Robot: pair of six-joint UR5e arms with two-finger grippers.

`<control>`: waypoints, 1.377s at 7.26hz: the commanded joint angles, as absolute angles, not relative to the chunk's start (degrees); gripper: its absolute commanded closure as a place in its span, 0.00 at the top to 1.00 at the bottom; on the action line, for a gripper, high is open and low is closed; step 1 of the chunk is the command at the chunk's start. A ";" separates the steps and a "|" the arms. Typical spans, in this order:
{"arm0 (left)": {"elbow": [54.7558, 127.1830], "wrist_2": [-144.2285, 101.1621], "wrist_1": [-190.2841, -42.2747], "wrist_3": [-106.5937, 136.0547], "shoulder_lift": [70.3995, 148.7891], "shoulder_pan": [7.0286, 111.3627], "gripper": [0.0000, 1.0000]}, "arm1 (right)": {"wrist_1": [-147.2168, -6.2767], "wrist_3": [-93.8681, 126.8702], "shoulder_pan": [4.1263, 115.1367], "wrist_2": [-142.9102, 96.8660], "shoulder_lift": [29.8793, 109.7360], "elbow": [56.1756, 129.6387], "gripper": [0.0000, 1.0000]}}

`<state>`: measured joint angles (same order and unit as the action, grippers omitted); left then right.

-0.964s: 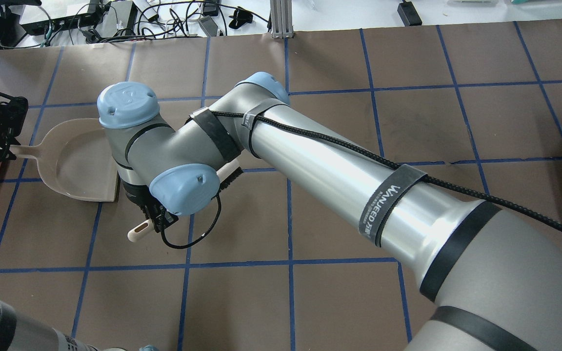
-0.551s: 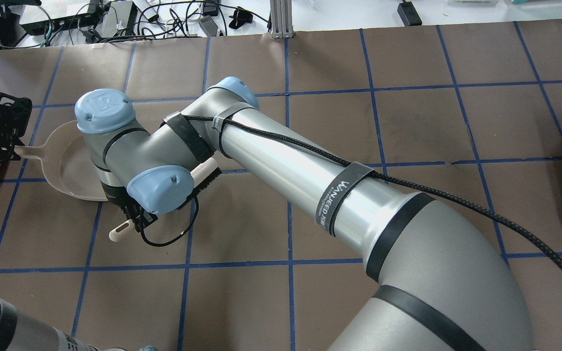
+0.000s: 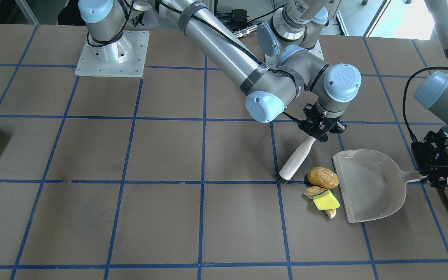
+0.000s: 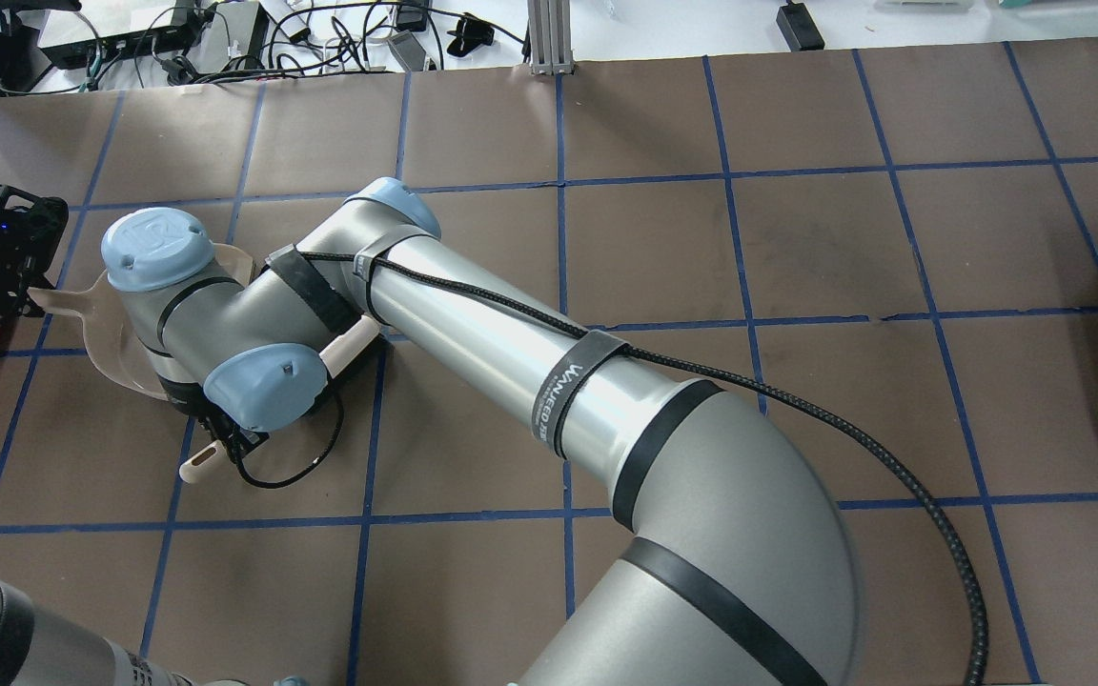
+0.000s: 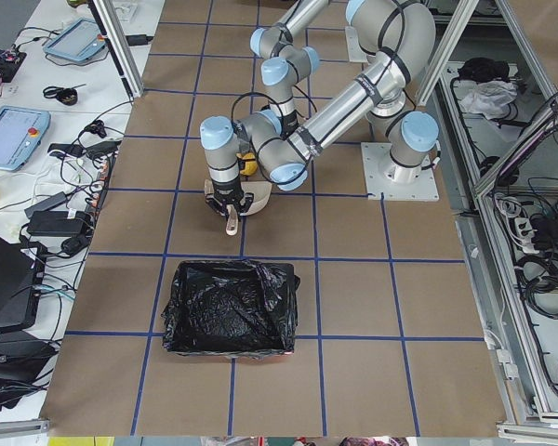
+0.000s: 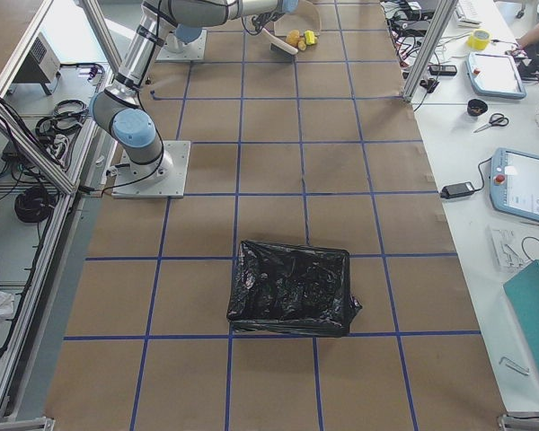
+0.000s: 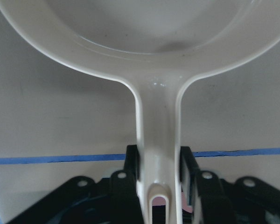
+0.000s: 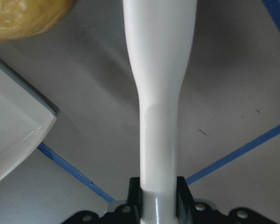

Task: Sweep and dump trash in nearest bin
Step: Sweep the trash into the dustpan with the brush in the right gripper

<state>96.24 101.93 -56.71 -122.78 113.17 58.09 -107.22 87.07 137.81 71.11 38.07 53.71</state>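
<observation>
Now, with my right gripper [image 3: 319, 131] pinching the white-handled, dark-bristled brush [image 3: 297, 158] and my left gripper [image 3: 426, 175] clamped on the handle of the beige plastic dustpan [image 3: 368, 190], I should sweep low and flat rightward, nudging the bread-roll-and-yellow-sponge trash pile [image 3: 322, 177], right of centre, over the pan's lip.
</observation>
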 commanded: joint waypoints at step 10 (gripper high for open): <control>97.38 100.99 -57.13 -121.20 113.47 58.10 0.00 | -104.08 42.78 140.01 70.13 37.26 48.60 0.00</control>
